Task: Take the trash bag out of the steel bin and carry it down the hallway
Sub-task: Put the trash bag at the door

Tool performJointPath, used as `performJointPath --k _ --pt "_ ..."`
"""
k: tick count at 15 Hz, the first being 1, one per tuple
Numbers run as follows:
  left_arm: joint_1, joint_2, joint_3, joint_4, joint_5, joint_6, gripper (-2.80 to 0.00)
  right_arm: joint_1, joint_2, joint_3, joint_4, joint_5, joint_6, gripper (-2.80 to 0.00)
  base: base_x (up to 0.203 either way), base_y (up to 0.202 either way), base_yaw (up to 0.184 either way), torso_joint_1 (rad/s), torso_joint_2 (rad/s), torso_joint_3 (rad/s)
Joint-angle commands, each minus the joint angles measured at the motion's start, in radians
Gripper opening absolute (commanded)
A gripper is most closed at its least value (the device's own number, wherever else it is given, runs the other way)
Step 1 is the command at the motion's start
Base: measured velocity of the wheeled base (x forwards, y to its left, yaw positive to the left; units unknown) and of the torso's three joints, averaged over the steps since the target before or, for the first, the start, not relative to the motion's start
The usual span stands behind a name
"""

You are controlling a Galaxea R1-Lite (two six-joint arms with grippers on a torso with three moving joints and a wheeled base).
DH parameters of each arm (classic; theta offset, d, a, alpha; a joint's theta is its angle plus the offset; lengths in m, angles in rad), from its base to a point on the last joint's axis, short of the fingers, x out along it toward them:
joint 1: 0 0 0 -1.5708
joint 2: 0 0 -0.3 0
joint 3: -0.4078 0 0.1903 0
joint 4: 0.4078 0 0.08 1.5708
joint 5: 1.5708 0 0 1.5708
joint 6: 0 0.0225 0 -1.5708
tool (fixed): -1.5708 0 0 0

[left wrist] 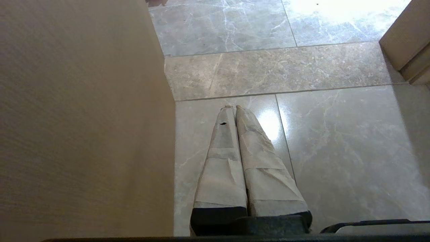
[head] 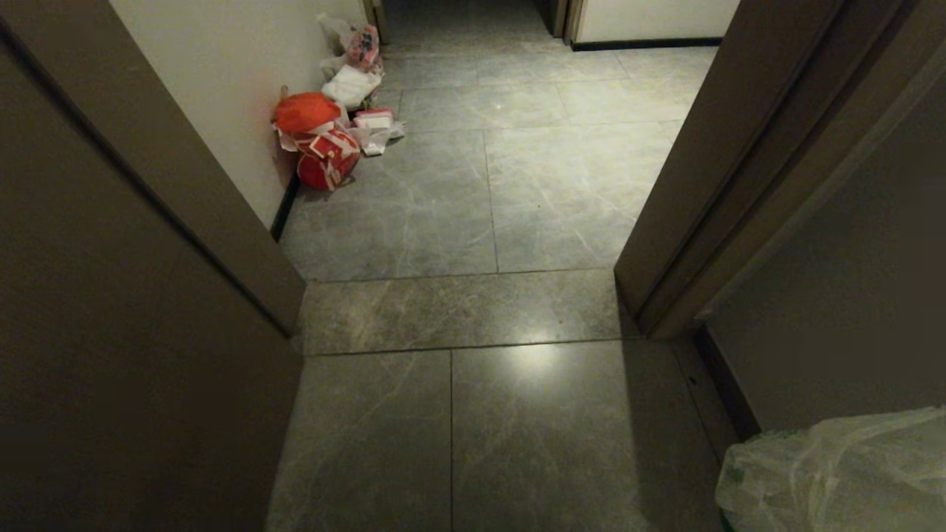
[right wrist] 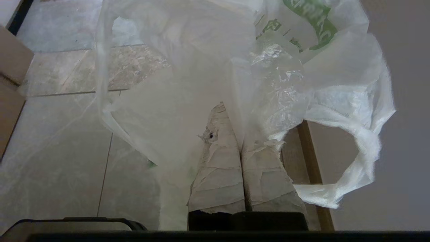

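Trash bag (right wrist: 336,101) hangs from our right gripper (right wrist: 240,134), whose taped fingers are pressed together with the thin film pinched between them; its crinkled bulk billows out past the fingertips, low on our right side. Our left gripper (left wrist: 234,107) is closed on nothing, beside a door panel (left wrist: 84,117). Straight ahead, through the doorway, the hallway (head: 473,185) runs away from us, with a litter pile (head: 332,125) along its left wall. We judge driving forward comes next.
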Motion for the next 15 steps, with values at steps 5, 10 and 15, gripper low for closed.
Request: performJointPath --k 5,10,15 --pt "0.000 0.000 0.000 -0.005 0.002 -0.001 -2.80 -0.001 0.001 0.000 0.000 0.000 0.001 -2.80 0.128 0.000 0.000 0.002 0.00 0.002" --pt "0.000 0.000 0.002 -0.005 0.002 -0.002 -2.80 -0.001 0.001 0.000 0.000 0.000 0.000 -2.80 0.194 0.000 0.001 0.001 0.00 0.001" --pt "0.000 0.000 0.001 -0.005 0.002 -0.002 -2.80 0.000 0.001 0.000 0.000 0.000 0.001 -2.80 0.192 0.000 0.000 0.002 0.00 0.003"
